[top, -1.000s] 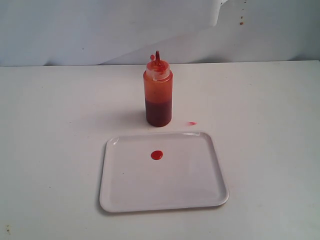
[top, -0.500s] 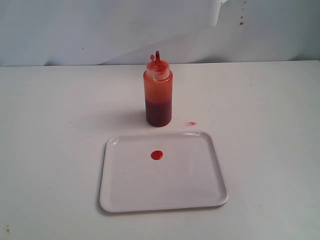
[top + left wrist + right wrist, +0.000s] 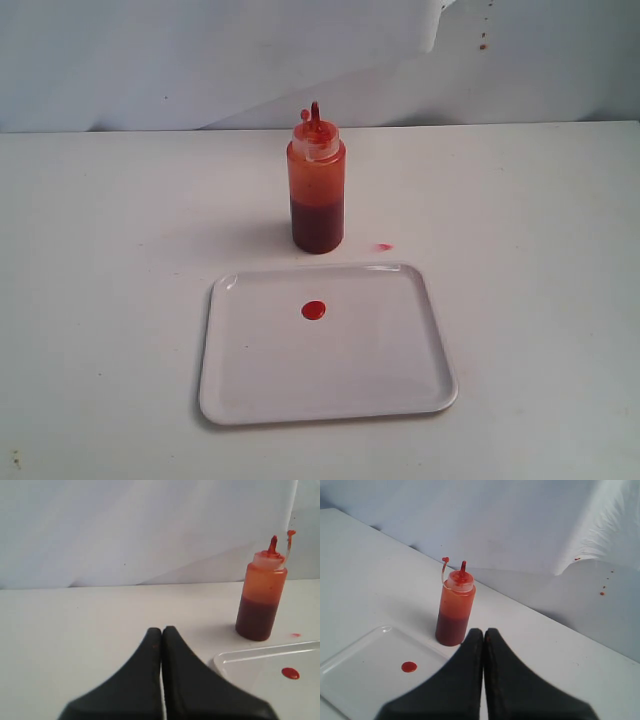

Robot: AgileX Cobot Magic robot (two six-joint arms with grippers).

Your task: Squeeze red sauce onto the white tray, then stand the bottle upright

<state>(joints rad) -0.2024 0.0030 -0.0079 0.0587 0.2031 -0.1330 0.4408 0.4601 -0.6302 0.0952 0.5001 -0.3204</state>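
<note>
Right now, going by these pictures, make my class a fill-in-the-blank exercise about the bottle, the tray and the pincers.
1. The bottle stands ____ on the table, off the white tray.
2. The tray holds one round sauce dot, coloured ____.
3. The left pincer and the right pincer are both ____, holding nothing.
Missing words: upright; red; shut.

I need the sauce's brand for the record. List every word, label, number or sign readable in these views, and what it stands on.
None: no readable text in any view.
The bottle carries no label, only red staining.
The white tray is plain, bearing only a round dab of red sauce.
The table and backdrop show red specks, no writing.
</note>
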